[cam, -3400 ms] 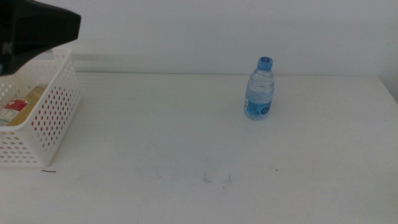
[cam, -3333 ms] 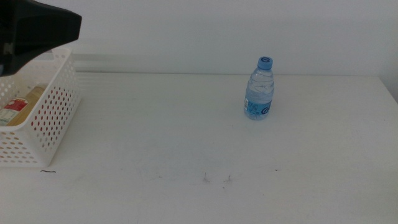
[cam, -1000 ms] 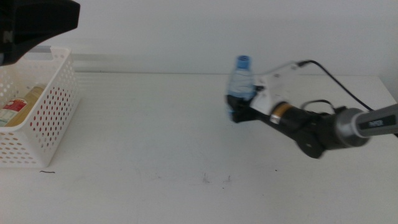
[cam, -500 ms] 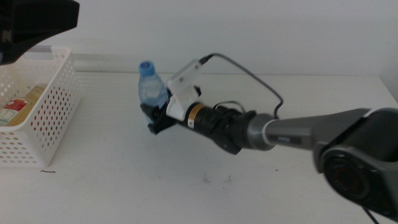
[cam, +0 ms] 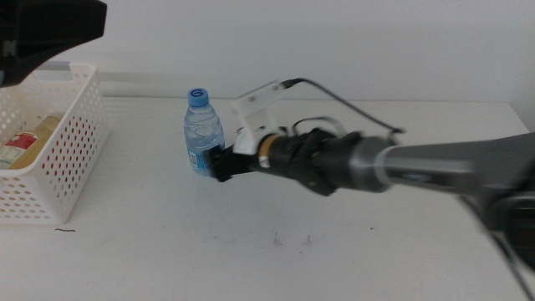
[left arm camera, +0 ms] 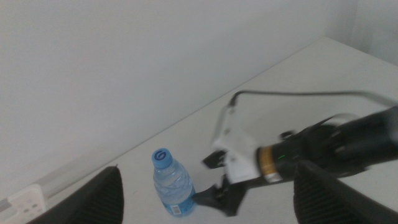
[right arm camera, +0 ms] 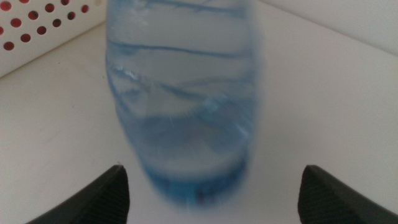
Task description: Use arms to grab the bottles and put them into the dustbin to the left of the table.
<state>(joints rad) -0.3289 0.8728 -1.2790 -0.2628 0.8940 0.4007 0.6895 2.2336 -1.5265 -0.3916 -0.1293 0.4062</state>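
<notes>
three views, and each gives you something the others lack. your middle view shows the whole layout: the water bottle stands upright on the tabletop, long axis vertical, blue cap up, left of centre and well apart from the dustbin at the left edge. the right arm reaches in from the right, lying low across the tabletop, with the right end effector at the bottle's lower part.

your right wrist view fills with the bottle, blurred; the two jaw tips stand wide apart at the corners, clear of the bottle's sides, so this end effector is spread open with the bottle just beyond the jaws and not clamped. past the bottle you see a strip of the dustbin's perforated wall.

your left wrist view looks down from high up: it shows the bottle with its cap facing the camera, the right arm's white housing just beside it, and the left end effector with jaws far apart, holding nothing. in the middle view that arm shows only as a dark shape above the dustbin.

open tabletop lies between bottle and dustbin. inside the dustbin you can see a yellow bottle and a red can lying on their sides.
</notes>
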